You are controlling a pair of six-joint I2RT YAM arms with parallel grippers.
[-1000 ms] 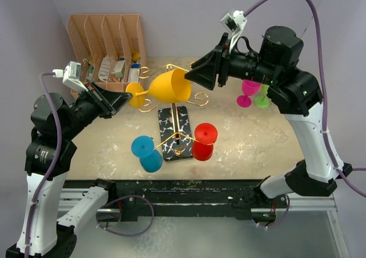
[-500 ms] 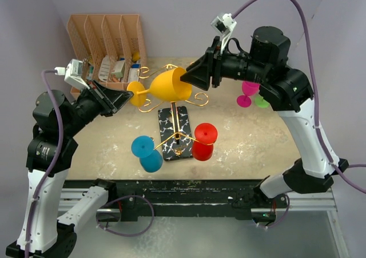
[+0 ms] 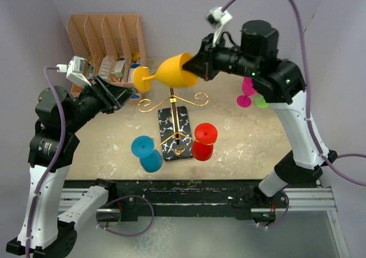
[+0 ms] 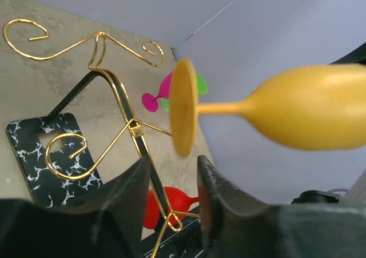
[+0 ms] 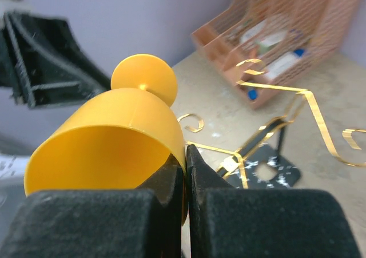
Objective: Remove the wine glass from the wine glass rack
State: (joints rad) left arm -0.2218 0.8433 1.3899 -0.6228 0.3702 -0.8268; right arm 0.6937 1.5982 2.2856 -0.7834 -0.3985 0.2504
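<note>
The yellow wine glass (image 3: 171, 70) lies sideways in the air above the gold wire wine glass rack (image 3: 173, 102), clear of its hooks. My right gripper (image 3: 193, 68) is shut on the bowl's rim, one finger inside and one outside, as the right wrist view shows (image 5: 186, 155). The glass's foot (image 4: 183, 106) hangs just beyond my left gripper (image 4: 171, 172), whose jaws stand apart with nothing between them. In the top view the left gripper (image 3: 124, 93) sits left of the foot, not touching it. A red glass (image 3: 203, 142) and a blue glass (image 3: 146, 153) hang on the rack's lower arms.
The rack's black marble base (image 3: 184, 118) stands mid-table. A peach slotted organiser (image 3: 106, 40) with small items fills the back left corner. A pink glass (image 3: 247, 92) and a green glass (image 3: 262, 101) stand upright on the table under the right arm.
My right gripper closed on the yellow glass's rim. My left gripper let go of the foot, opened and stayed nearly in place.
</note>
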